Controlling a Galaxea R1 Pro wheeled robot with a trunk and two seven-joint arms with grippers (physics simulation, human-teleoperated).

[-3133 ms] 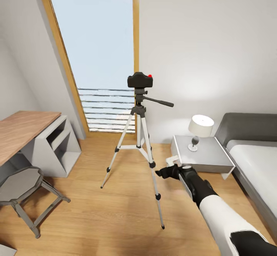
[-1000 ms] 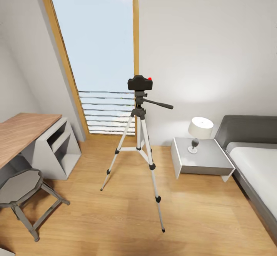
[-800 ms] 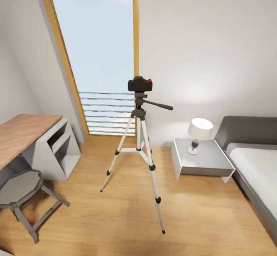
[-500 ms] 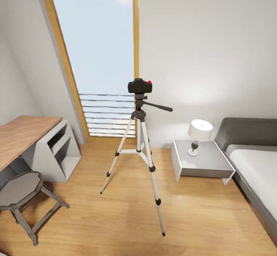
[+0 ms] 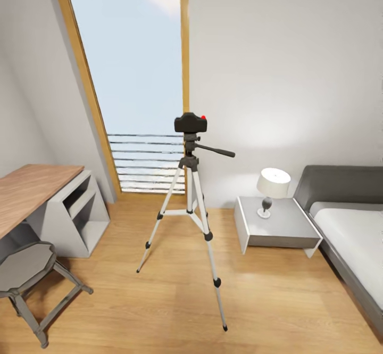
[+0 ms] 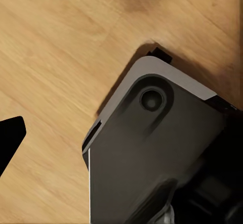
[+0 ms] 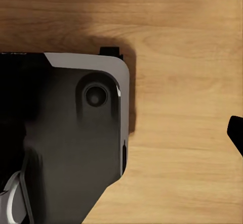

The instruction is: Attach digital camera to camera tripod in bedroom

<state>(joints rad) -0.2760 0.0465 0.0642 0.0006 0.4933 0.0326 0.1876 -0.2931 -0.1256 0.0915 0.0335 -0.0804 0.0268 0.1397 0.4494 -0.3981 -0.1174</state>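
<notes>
Both grippers point down at the light wood floor [image 5: 159, 311] beside the robot's grey base [image 6: 152, 163], each wrist view catching just one black fingertip at its edge (left [image 6: 9, 138], right [image 7: 237, 133]), so whether they are wide or narrow cannot be told. Well apart from them, the digital camera [image 5: 190, 123] sits on top of the camera tripod [image 5: 190, 205], upright on the floor before the tall window [image 5: 138, 77]. Open shelves in the desk [image 5: 74, 210] hold nothing visible, and a lamp [image 5: 273, 184] stands on the nightstand [image 5: 287, 231] beside the bed [image 5: 354, 231].
</notes>
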